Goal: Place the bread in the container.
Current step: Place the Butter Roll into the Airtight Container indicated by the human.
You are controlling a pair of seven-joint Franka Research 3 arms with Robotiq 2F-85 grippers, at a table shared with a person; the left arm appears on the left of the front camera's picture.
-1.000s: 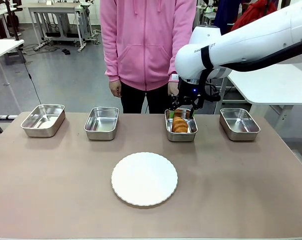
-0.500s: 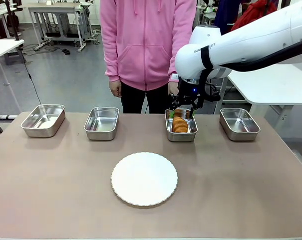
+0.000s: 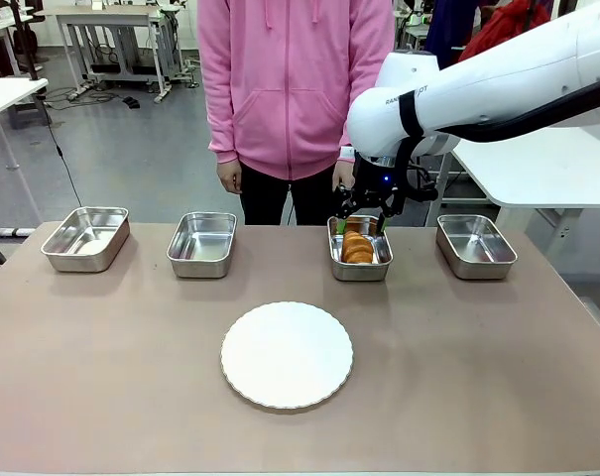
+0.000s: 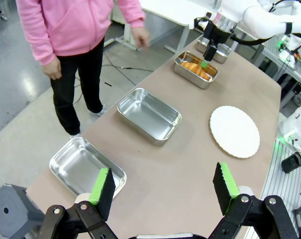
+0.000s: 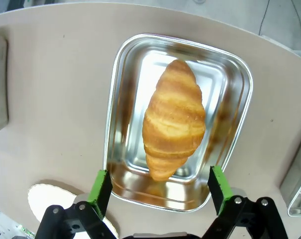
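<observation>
right arm point(image 3: 498, 79): comes in from the right, elbow high, wrist turned down over the far side of the table point(image 3: 458, 357). right gripper point(image 3: 364, 226) hangs just above the third tray from the left, jaws spread wide, nothing between them; green pads point(image 5: 101, 186) stand either side of the tray's near end in the right wrist view, clear of the bread.

bread point(image 5: 173, 118): croissant, golden-brown, ridged. lies lengthwise inside the container point(image 3: 359, 266), resting on its floor, released.

container: steel tray, rounded corners, third in a row of four along the far edge.

left gripper point(image 4: 162, 189): seen in the left wrist view, jaws apart, empty, held high over the left end of the table.

other trays: far-left tray point(image 3: 85, 238), second tray point(image 3: 202, 244), far-right tray point(image 3: 475, 246); all steel, well apart from one another, nothing seen in them.

plate point(image 3: 287, 354): round, white, scalloped rim, bare; sits in the middle of the table, nearer than the row of trays, apart from all of them.

person point(image 3: 295, 89): pink hooded top, dark trousers, stands at the far side behind the gap between second and third trays; hands point(image 3: 230, 177) hang at the sides, off the table. the right arm's wrist overlaps one hand in the front view.
</observation>
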